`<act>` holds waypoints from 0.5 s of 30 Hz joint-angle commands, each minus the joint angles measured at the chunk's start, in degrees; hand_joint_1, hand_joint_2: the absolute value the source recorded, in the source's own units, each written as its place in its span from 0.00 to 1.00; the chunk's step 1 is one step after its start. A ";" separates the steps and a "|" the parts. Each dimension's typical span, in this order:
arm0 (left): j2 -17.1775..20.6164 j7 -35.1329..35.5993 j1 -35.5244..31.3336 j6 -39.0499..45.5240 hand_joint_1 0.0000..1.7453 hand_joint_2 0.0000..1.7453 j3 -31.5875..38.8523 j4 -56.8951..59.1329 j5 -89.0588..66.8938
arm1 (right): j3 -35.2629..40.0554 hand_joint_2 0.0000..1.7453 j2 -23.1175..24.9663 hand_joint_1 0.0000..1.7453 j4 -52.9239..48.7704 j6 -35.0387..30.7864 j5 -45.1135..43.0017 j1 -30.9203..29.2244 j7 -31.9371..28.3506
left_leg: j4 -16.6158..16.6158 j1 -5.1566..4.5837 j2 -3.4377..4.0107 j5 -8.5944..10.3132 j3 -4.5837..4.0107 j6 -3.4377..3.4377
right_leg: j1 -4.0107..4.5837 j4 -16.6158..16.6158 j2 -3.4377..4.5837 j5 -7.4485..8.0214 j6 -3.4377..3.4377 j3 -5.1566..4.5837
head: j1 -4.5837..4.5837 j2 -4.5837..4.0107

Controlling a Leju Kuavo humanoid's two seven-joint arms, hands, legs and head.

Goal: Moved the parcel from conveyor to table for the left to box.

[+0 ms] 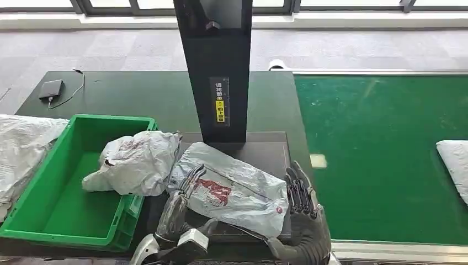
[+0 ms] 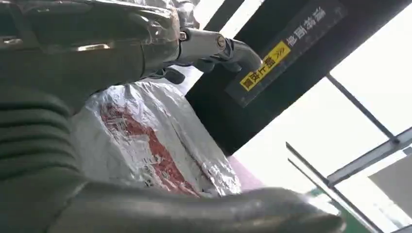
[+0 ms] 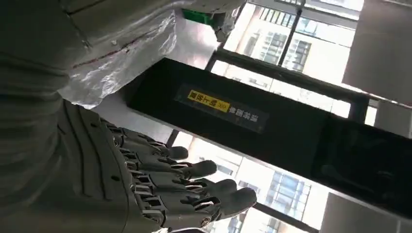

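A grey parcel with red print lies on the black platform at the foot of the black post. My left hand is at the parcel's left end, its fingers stretched over the parcel and its thumb apart from them along the near edge. Just off the parcel's right end my right hand stands with straight, spread fingers and holds nothing. The right wrist view also catches a corner of the parcel.
A green bin at left holds a crumpled grey parcel. The black post rises behind the platform. The green conveyor at right carries another parcel. White bags lie far left.
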 commanded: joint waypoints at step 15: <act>-1.85 12.61 -13.03 6.50 0.00 1.00 -14.14 28.81 -24.22 | -0.81 1.00 3.21 0.00 5.58 5.26 1.38 -5.45 -0.02 | -0.10 -0.04 -0.05 0.09 0.05 0.03 | -0.03 -0.09 -0.07 0.05 0.01 0.08 | -0.02 -0.02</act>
